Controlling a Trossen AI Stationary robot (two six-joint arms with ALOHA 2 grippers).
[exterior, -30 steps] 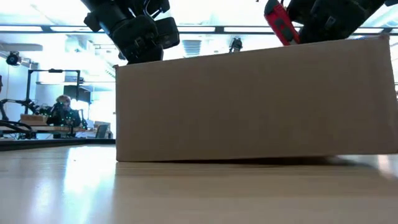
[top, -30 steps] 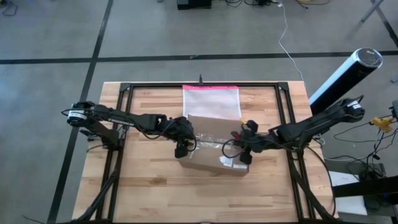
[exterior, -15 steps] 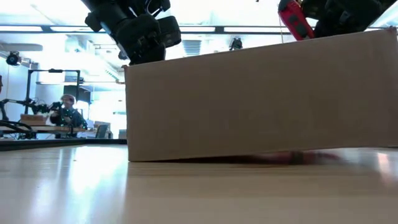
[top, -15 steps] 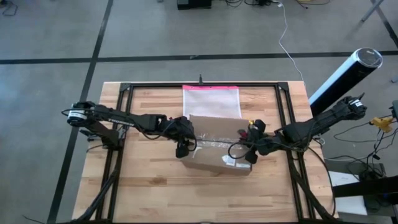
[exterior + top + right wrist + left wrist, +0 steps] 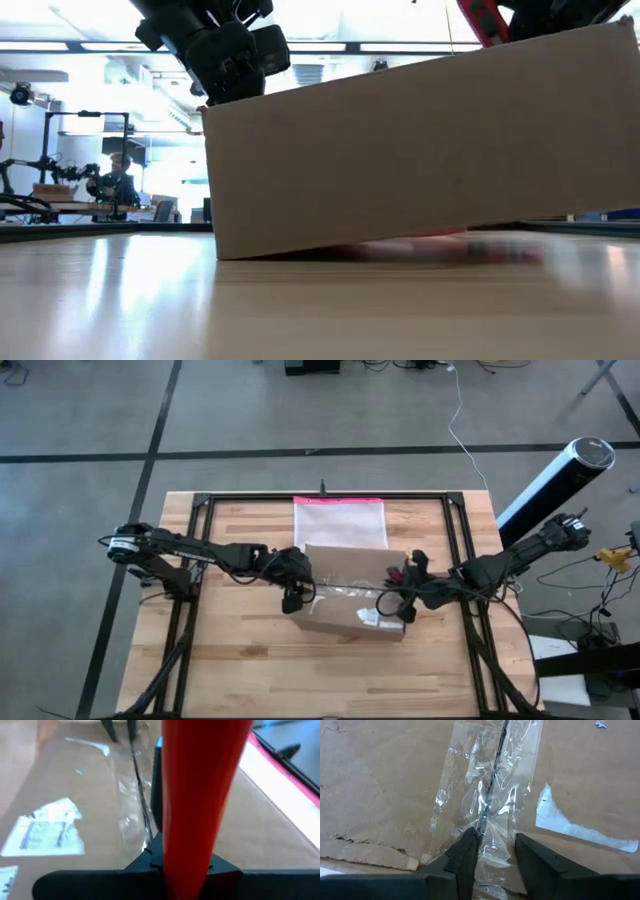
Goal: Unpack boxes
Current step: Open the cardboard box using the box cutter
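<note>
Tilting box (image 5: pixel 350 595), right hand (image 5: pixel 405 575) gripping red tool (image 5: pixel 200 785)

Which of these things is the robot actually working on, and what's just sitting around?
In the job:
cardboard box, one end tipped off the table
clear tape on its seam
left gripper at the tape
right gripper holding a red tool

Lying about:
pink-edged pouch behind the box

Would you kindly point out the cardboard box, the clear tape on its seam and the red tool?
cardboard box (image 5: pixel 420 150), low view, its plain side wall.
clear tape (image 5: pixel 490 790), left wrist view, the wrinkled strip over the seam.
red tool (image 5: pixel 200 785), right wrist view, its shaft.
</note>
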